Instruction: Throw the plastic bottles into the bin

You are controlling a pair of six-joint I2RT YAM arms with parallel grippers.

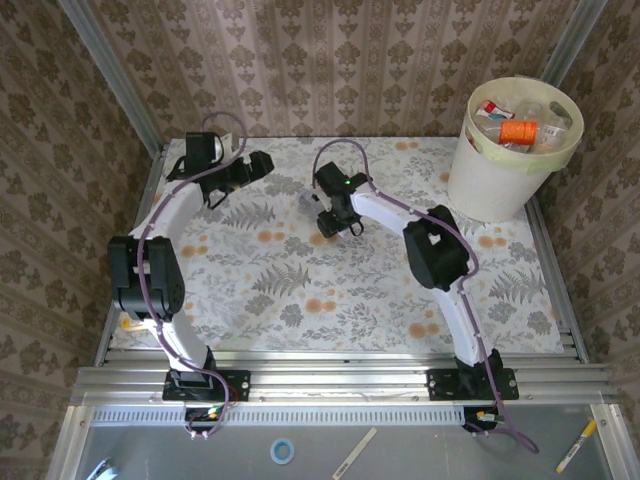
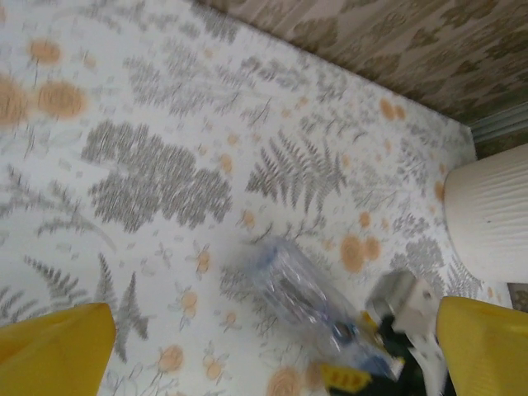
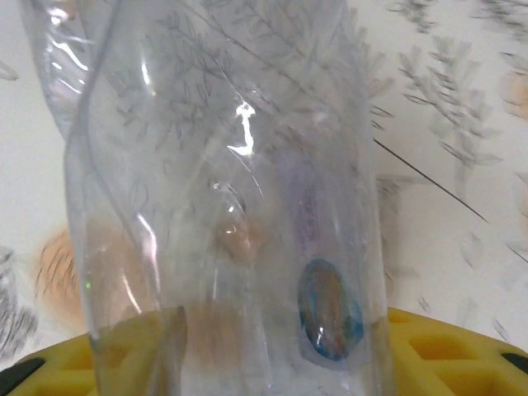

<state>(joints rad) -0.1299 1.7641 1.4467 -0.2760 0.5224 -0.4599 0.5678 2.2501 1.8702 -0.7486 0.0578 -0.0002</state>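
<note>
Right claw point(image 1: 325, 215) at bottle point(image 3: 231, 206) — bin point(image 1: 490, 180) near-full

The top camera hangs above and behind the two black arm bases point(image 1: 205, 385) and looks down on the whole fern-patterned table point(image 1: 300, 290). The left wrist camera looks slanted across the same table toward the large cream-white ribbed bin point(image 2: 491, 214), which the top view has far right. The right wrist camera sits very close against the crushed clear plastic bottle point(image 3: 231, 206); this bottle point(image 2: 297, 293) also lies in the left wrist view.
</note>
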